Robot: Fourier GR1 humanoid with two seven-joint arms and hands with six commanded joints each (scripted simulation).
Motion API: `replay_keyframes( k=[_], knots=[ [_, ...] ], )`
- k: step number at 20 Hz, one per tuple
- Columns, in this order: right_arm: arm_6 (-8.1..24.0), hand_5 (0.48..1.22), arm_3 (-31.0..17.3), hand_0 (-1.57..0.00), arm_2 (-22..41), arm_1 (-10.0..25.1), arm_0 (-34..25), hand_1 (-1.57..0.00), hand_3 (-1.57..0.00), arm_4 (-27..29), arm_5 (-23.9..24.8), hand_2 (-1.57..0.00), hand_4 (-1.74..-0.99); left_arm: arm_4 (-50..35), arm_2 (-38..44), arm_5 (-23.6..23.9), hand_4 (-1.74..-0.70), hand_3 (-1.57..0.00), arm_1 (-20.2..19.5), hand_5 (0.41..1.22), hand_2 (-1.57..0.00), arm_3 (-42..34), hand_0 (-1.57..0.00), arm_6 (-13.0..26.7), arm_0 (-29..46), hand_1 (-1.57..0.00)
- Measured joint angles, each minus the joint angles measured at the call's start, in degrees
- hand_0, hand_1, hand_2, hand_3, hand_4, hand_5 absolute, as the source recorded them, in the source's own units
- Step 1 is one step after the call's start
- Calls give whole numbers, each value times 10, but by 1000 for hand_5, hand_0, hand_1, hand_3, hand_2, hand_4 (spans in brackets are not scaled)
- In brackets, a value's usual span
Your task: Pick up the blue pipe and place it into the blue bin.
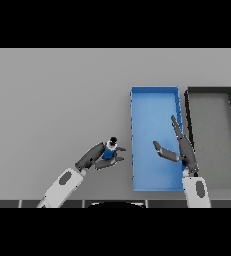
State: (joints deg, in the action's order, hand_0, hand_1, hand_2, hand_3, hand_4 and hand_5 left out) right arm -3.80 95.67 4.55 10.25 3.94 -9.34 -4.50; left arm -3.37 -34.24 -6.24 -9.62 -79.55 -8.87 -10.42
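pipe (108, 150) sits in the left hand (98, 156), whose fingers curl round its blue body; a dark end pokes out above the fingers, so the long axis looks roughly upright, leaning a little away from the robot, though the fingers cover too much to be sure. whether it is clear of the desk (52, 100) cannot be told from this view.

taking the bin (154, 95) as the landmark: the pipe and left hand are just outside its left wall, level with the near half of the bin, close but apart from the rim. the right hand (181, 150) hangs over the bin's right side, near its right wall, fingers straight and spread with the thumb out toward the bin's middle, holding nothing. a dark tray (211, 91) lies just beyond the bin's right wall.

the coming move likely turns on a short carry to the robot's right, over the bin's left wall, then a release inside. the left hand is the one placed for it; the right hand may crowd the drop if the pipe goes far across.
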Motion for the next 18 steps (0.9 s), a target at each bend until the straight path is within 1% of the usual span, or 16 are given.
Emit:
replay_keyframes(
  k=[4, 6, 8, 9, 10, 11, 13, 14, 16, 18],
  knots=[
    [-1, 550, -6, 1, -3, 3, 0, 1, 1, 0, -1, 1, -1151, -6, 7, 0, -1482, -1537, 15, 1209, -1543, -46, -1530, -32, -3, -1538],
    [-3, 552, 1, 1, -1, 5, 1, 1, 1, -6, 2, 1, -1138, -5, 8, 0, -1478, -1549, 27, 1213, -1553, -58, -1545, -26, -10, -1550],
    [2, 559, 4, 1, -1, 5, -2, 1, 1, -1, -3, 1, -1135, 0, 11, 3, -1475, -1557, 38, 1216, -1560, -66, -1554, 2, -25, -1558],
    [3, 561, 1, 1, 2, 2, -4, 1, 1, -5, -1, 1, -1129, 2, 12, 2, -1474, -1560, 42, 1217, -1562, -71, -1558, 7, -32, -1560],
    [2, 564, 1, 1, -2, 9, -1, 1, 1, -5, -2, 1, -1128, 2, 15, -5, -1473, -1562, 35, 1218, -1564, -81, -1560, 7, -33, -1562],
    [-6, 567, 2, 1, 2, 6, 4, 1, 1, -11, 0, 1, -1126, 4, 16, -11, -1473, -1564, 35, 1218, -1565, -86, -1562, 10, -38, -1564],
    [1, 571, -3, 1, 0, 7, -2, 1, 1, -11, 2, 1, -1123, 5, 15, -18, -1473, -1566, 43, 1219, -1567, -84, -1566, 31, -42, -1567],
    [-4, 574, -8, 1, 2, 5, 3, 1, 1, -14, 2, 1, -1124, 7, 13, -22, -1473, -1567, 42, 1220, -1568, -94, -1567, 32, -39, -1567],
    [-9, 578, 4, 1, 4, 10, 3, 1, 1, -18, 2, 1, -1124, 5, 12, -33, -1473, -1569, 41, 1220, -1569, -109, -1568, 37, -34, -1569],
    [-5, 578, 9, 1, 5, 16, 2, 1, 1, -22, 0, 1, -1121, 8, 14, -33, -1473, -1570, 46, 1220, -1570, -113, -1569, 58, -33, -1570]
  ],
)
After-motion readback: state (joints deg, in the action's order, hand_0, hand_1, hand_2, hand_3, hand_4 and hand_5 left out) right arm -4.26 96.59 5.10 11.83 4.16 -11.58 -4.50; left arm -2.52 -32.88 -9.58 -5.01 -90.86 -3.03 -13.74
